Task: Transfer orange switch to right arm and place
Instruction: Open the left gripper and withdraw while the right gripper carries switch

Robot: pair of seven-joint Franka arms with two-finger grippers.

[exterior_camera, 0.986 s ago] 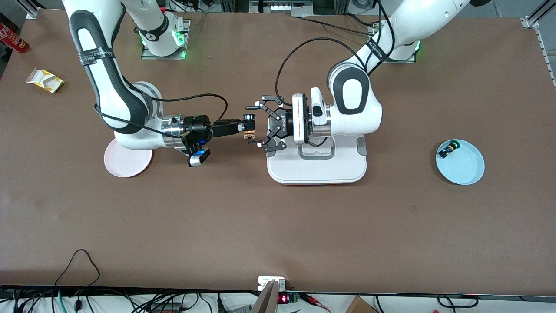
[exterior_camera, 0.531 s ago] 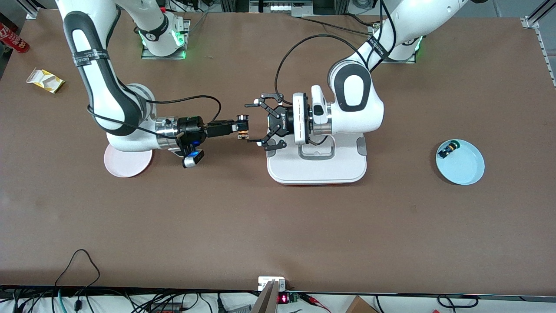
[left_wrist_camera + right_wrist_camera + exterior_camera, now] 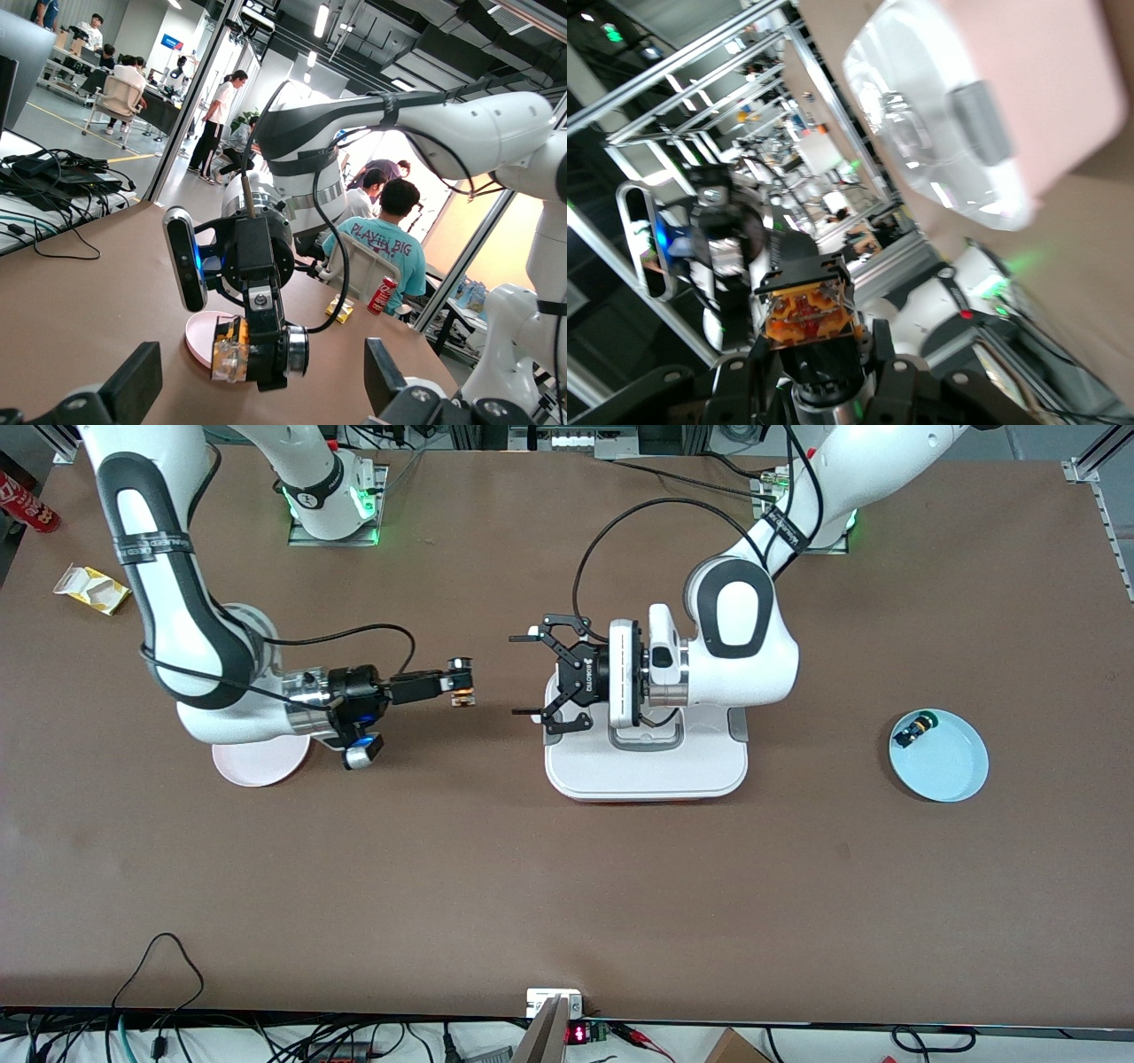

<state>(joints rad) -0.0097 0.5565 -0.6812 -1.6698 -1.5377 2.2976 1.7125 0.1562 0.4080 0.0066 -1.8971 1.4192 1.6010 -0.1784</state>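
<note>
Right now the right gripper (image 3: pixel 460 684) is clamped on the orange switch (image 3: pixel 462 693), held sideways in the air over bare brown table (image 3: pixel 567 886) between the pink plate (image 3: pixel 257 763) and the white lidded box. Switch sits at the tips of the slim black fingers, brass terminals visible; in the left wrist view the same gripper (image 3: pixel 263 354) faces the camera with the switch (image 3: pixel 230 350) pinched at its end, silver ring on one side, orange-brass part on the other. Right wrist view shows the switch (image 3: pixel 811 310) close up between its own fingers, orange body with terminals pointing at the lens, and the box (image 3: pixel 948 115) farther off. Left gripper (image 3: pixel 542 684) hangs over the edge of the white box toward the right arm's end, its open-linkage fingers spread wide, nothing between them; clear gap of table between it and the switch, not touching. Left wrist view has its two black fingertips (image 3: pixel 133 381) far apart at the frame bottom. Right arm's forearm sits over the pink plate, partly covering it. Light blue plate (image 3: pixel 941 757) lies toward the left arm's end of the table, well apart from both grippers, with a small black push-button (image 3: pixel 912 732) lying on its side in it near the rim; its cap colour is too small to tell. Yellow carton (image 3: pixel 91 589) and a red can (image 3: pixel 27 503) lie near the table corner at the right arm's end.
</note>
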